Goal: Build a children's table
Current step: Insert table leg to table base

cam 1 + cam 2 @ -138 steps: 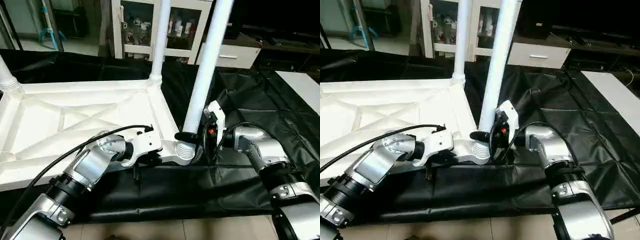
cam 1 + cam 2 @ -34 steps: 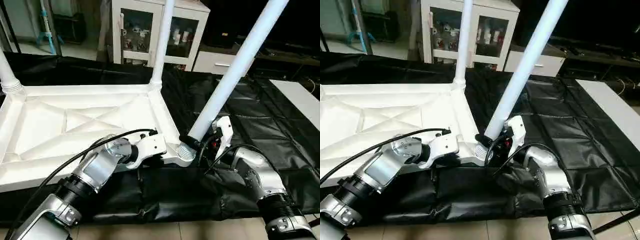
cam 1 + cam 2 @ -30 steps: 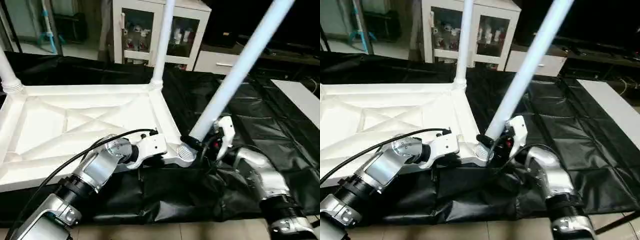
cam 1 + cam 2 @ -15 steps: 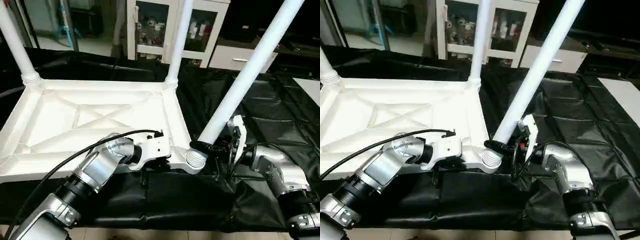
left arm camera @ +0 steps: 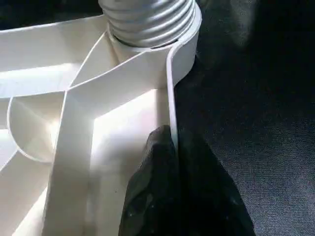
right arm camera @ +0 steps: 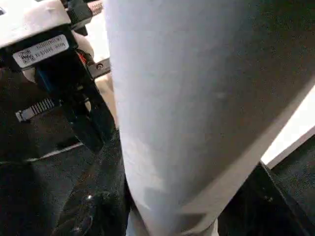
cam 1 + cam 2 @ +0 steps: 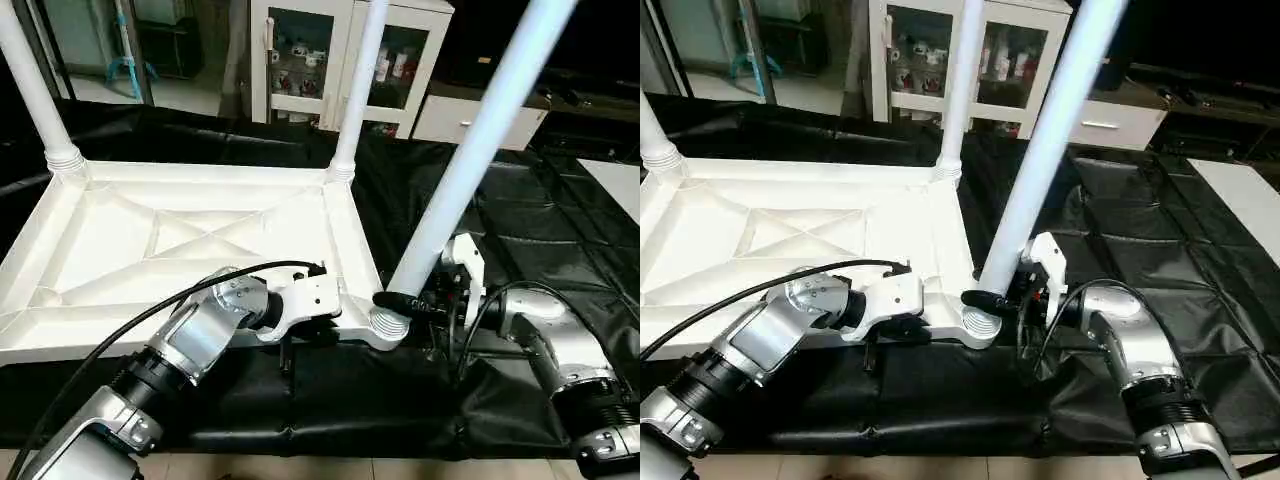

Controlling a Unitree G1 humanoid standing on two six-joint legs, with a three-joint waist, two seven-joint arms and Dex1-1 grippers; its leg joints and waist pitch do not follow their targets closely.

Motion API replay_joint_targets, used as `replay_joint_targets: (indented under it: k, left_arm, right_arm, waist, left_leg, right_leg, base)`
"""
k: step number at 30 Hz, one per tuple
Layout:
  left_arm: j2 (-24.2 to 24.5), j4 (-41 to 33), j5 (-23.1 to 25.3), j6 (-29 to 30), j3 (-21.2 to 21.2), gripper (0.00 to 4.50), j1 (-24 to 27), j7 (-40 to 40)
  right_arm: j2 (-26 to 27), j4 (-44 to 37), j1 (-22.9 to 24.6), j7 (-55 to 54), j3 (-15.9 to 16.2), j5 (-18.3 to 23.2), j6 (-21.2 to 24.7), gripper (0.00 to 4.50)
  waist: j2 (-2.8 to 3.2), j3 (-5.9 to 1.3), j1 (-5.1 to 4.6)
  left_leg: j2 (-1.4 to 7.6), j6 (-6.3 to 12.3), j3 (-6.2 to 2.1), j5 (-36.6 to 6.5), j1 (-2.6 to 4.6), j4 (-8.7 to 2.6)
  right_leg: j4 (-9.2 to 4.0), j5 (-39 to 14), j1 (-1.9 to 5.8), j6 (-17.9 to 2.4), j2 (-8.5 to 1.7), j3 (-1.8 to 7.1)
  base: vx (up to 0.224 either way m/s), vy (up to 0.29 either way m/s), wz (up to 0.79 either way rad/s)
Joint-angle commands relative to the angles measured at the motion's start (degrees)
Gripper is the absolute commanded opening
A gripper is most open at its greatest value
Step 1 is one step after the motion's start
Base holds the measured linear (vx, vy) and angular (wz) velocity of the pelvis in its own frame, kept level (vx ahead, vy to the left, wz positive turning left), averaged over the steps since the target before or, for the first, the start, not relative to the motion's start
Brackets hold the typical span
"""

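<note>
Black-draped worktable (image 7: 520,230) carries the upside-down children's table (image 7: 170,250), two far legs upright in their sockets. Right gripper (image 7: 400,300) clamps the near-right leg (image 7: 470,150), tilted, just above its socket. Left gripper (image 5: 172,196) pinches the near rim of the tabletop beside that corner.

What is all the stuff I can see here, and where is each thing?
Table top: one, white, ribbed underside up, on the black cover.
Upright legs: two, white, in the far corner sockets.
Tilted leg: one, white, leaning at the near right corner socket.
Black cover: one, draped over the worktable.
Glass-door cabinet: one, white, behind.
White board: one, far right.
Left gripper: one, black, shut on the table top's rim.
Right gripper: one, black, shut on the tilted leg's base.
</note>
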Motion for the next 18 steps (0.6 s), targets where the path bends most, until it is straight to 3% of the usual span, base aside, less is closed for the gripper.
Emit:
replay_joint_targets:
  k: [1,10,15,18]
  left_arm:
    - [1.0,1.7,1.6,-0.4,0.2,0.0,0.0,1.1]
    - [0.6,2.2,1.9,-0.4,0.5,0.0,-0.1,2.7]
    - [0.5,2.5,1.9,-0.5,0.5,0.0,-0.2,2.8]
    - [0.5,2.5,1.9,-0.6,0.5,0.0,-0.2,2.7]
  right_arm:
    - [-1.3,5.8,3.1,-4.1,0.6,-5.2,0.4,1.87]
    - [2.4,8.0,6.1,-10.7,-2.3,-4.8,-6.4,1.87]
    - [3.6,7.6,6.9,-11.9,-2.8,-3.9,-6.6,1.87]
    - [3.7,6.2,7.6,-10.4,-2.1,-2.9,-3.8,1.87]
  waist:
    - [0.47,-1.37,-0.34]
    - [0.28,-1.13,-0.68]
    - [0.52,-0.77,-1.01]
    - [0.61,-0.84,-1.3]
  left_leg:
    - [4.06,-0.9,-1.64,-17.0,0.49,-4.34]
    - [4.12,-2.03,-2.13,-23.4,0.8,-4.75]
    - [4.04,-2.17,-2.52,-27.3,1.07,-4.94]
    - [4.1,-2.11,-2.72,-27.7,0.98,-5.03]
  right_leg:
    - [-4.78,-16.0,0.94,-9.0,-4.58,3.31]
    - [-5.74,-23.8,0.29,-6.5,-4.73,3.3]
    - [-6.53,-30.2,-0.16,-4.8,-4.9,3.23]
    - [-6.58,-30.4,-0.13,-4.6,-4.91,3.22]
  base:
    - [0.0,0.0,0.0]
    - [0.0,0.0,0.0]
    - [0.0,0.0,0.0]
    - [0.0,0.0,0.0]
